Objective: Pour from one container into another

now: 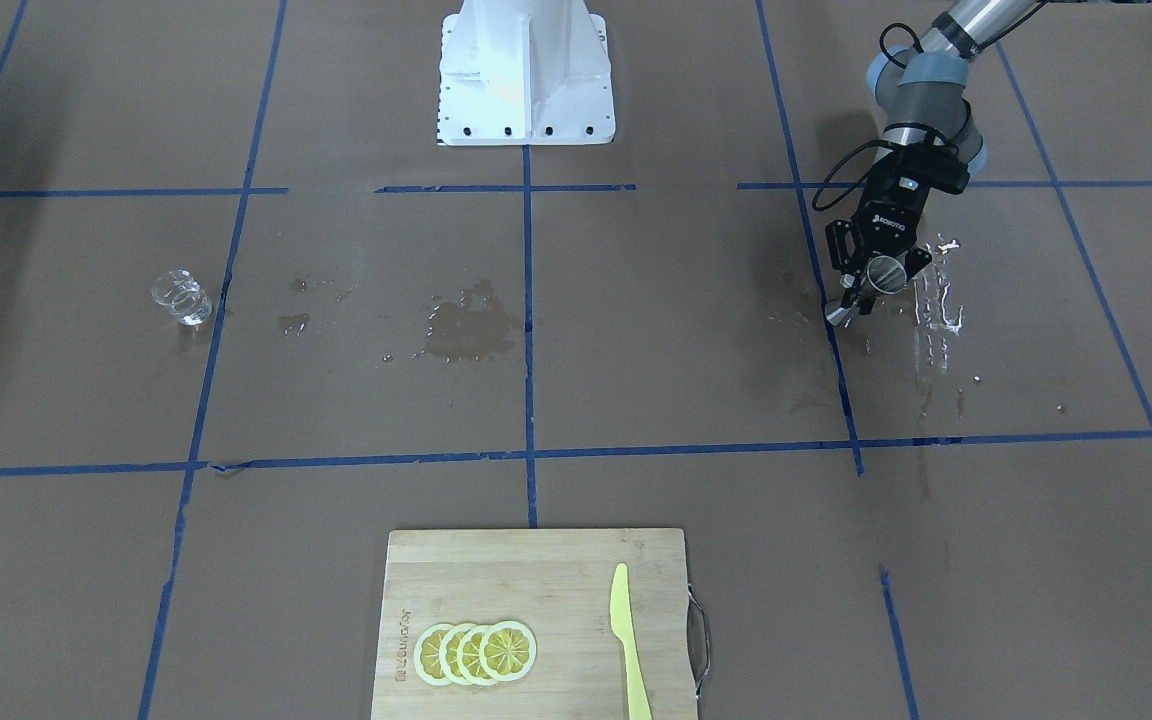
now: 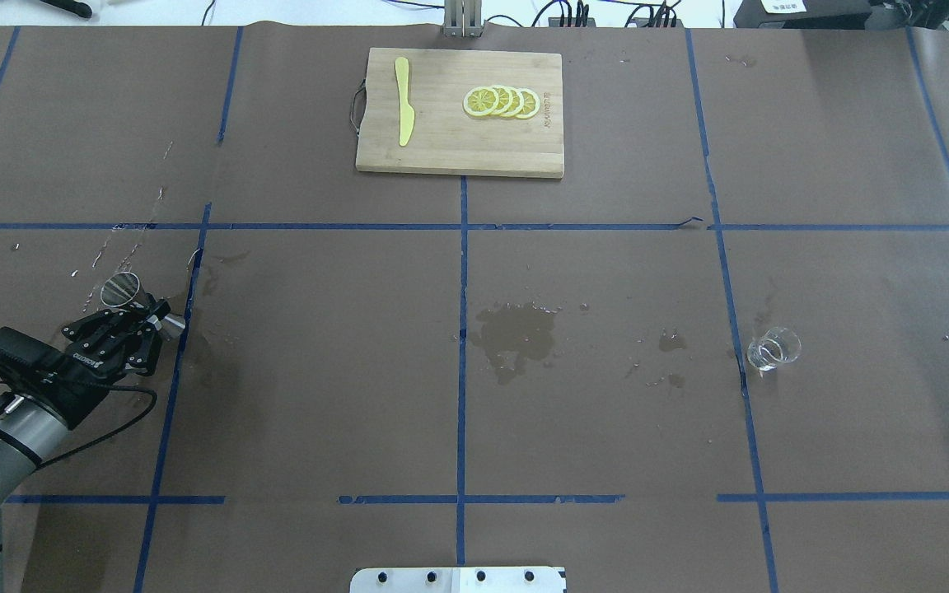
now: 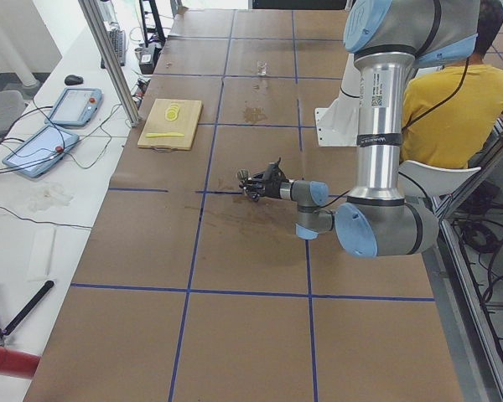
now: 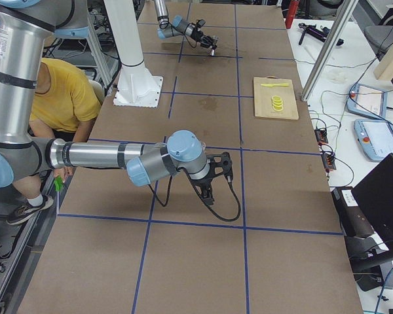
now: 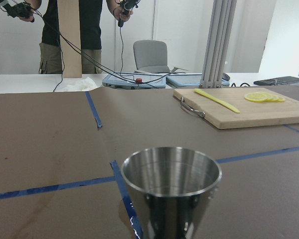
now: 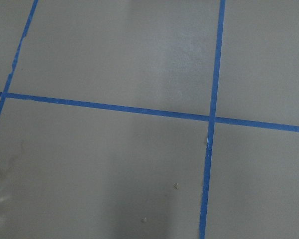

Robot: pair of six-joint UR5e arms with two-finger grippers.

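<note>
My left gripper (image 2: 147, 319) is shut on the waist of the silvery steel jigger (image 2: 123, 290), holding it tilted just above the table at the robot's far left. The front view shows the same gripper (image 1: 874, 283) and jigger (image 1: 884, 272) beside wet streaks. In the left wrist view the jigger's open cone (image 5: 172, 181) fills the foreground. The clear glass cup (image 2: 772, 349) stands alone far to the right, also seen as the cup (image 1: 181, 297). My right gripper (image 4: 217, 169) shows only in the right side view, and it is open.
A dark puddle (image 2: 516, 329) and smaller wet spots lie mid-table. A wooden cutting board (image 2: 458, 152) at the far edge carries lemon slices (image 2: 502, 101) and a yellow knife (image 2: 404, 100). The white robot base (image 1: 526, 75) sits at the near edge. People stand beyond the table.
</note>
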